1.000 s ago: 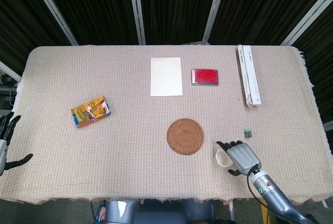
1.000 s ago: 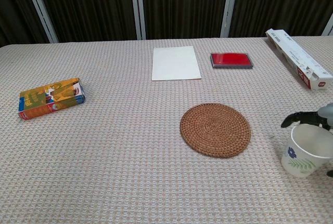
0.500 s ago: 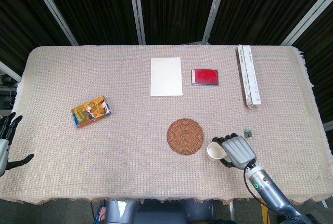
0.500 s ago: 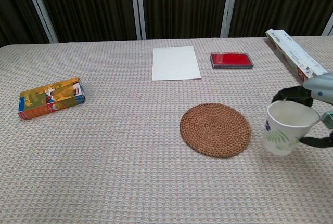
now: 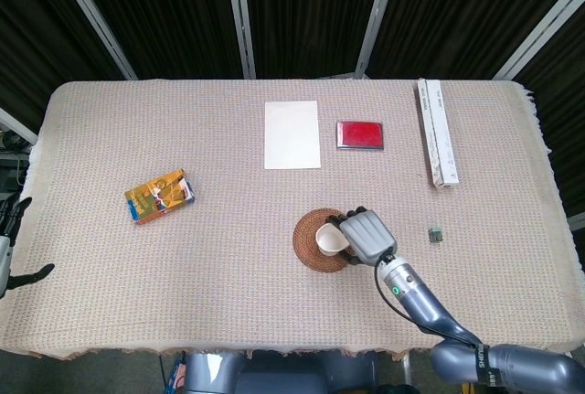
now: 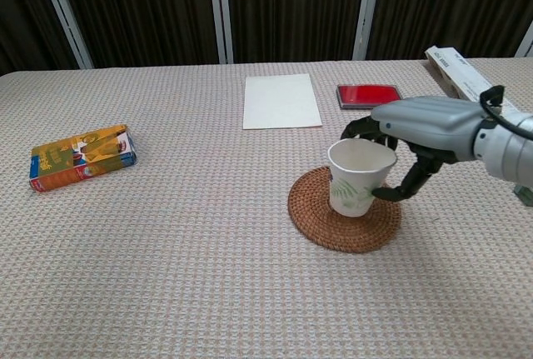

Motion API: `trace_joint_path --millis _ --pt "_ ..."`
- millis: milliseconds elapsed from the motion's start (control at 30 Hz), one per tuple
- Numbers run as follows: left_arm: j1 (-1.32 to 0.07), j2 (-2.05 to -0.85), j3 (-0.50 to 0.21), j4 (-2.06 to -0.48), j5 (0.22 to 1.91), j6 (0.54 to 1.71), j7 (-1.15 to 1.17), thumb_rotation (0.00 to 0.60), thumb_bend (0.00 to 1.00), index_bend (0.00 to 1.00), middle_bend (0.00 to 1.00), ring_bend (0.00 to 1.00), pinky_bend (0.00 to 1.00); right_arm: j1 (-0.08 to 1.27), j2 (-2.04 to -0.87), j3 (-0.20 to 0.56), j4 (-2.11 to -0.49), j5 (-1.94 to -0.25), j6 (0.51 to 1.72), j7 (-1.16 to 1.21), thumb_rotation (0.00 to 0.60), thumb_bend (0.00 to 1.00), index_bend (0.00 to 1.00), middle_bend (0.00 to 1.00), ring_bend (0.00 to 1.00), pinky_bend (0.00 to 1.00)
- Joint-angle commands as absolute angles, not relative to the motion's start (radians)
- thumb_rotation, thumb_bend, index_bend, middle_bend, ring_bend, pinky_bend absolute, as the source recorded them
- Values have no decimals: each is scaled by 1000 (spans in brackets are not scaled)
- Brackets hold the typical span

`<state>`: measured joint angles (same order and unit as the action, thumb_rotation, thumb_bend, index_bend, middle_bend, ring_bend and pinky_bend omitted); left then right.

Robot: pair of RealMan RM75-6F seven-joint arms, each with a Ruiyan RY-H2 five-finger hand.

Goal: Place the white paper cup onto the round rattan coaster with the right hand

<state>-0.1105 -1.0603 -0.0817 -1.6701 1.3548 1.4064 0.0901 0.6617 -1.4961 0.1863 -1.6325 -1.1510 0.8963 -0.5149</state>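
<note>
Your right hand (image 6: 416, 130) grips the white paper cup (image 6: 356, 176) over the round rattan coaster (image 6: 344, 209) — left hand (image 5: 11, 239) at the table (image 5: 228, 229) edge, fingers apart.

Right hand (image 6: 416, 130): enters from the right of the frame, dark fingers (image 6: 410, 182) wrapped around the cup
White paper cup (image 6: 356, 177): right of centre, tilted slightly, over the coaster; whether its base touches cannot be told
Round rattan coaster (image 6: 312, 209): lies flat on the table (image 6: 183, 259)
White sheet (image 6: 281, 101): upper centre
Red case (image 6: 360, 92): partly behind the hand
Long white box (image 6: 456, 74): upper right
Orange packet (image 6: 82, 156): left side
</note>
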Motion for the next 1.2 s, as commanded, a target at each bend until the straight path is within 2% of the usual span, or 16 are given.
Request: trace_joint_path --millis 33,300,333,400,433,467,500,567,800,933,1033,1200 --pt "-115 -1065 -85 -1663 1342 1396 98 600 0 0 0 0 0 695 -1554 186 -1569 -1122 883 -531 600 265 276 416 373 339" --pt "-120 -1071 -86 -1657 1331 1389 106 600 0 0 0 0 0 697 -1551 167 -1544 -1141 908 -511 600 270 273 415 370 339" --pt "-120 -1072 -86 -1658 1331 1388 108 600 0 0 0 0 0 697 -1549 164 -1542 -1147 913 -511 600 259 238 395 356 339" --pt "-121 -1073 -85 -1659 1333 1388 110 600 0 0 0 0 0 698 -1543 158 -1538 -1151 917 -517 600 141 102 252 274 321" --pt "-120 -1073 -84 -1661 1335 1390 112 600 0 0 0 0 0 698 -1534 151 -1542 -1146 912 -527 600 61 27 131 194 290" --pt "-120 -1073 -84 -1661 1336 1391 114 600 0 0 0 0 0 698 -1525 146 -1552 -1136 907 -534 600 5 0 41 108 247" --pt "-120 -1074 -83 -1662 1337 1392 115 600 0 0 0 0 0 696 -1515 143 -1568 -1125 903 -538 600 0 0 10 63 219" --pt "-120 -1074 -83 -1663 1336 1393 116 600 0 0 0 0 0 691 -1496 141 -1608 -1113 904 -537 600 0 0 0 1 162" --pt "-114 -1066 -77 -1673 1352 1404 105 600 0 0 0 0 0 640 -1335 114 -1833 -1182 1017 -570 600 0 0 0 0 119" --pt "-104 -1056 -69 -1680 1379 1424 83 600 0 0 0 0 0 550 -1209 62 -1931 -1318 1143 -523 600 0 0 0 0 14" --pt "-98 -1051 -61 -1683 1407 1440 70 600 0 0 0 0 0 458 -1137 -1 -1928 -1444 1260 -440 600 0 0 0 0 0" --pt "-88 -1051 -43 -1682 1462 1469 57 600 0 0 0 0 0 318 -1098 -79 -1827 -1549 1433 -283 600 0 0 0 0 0"
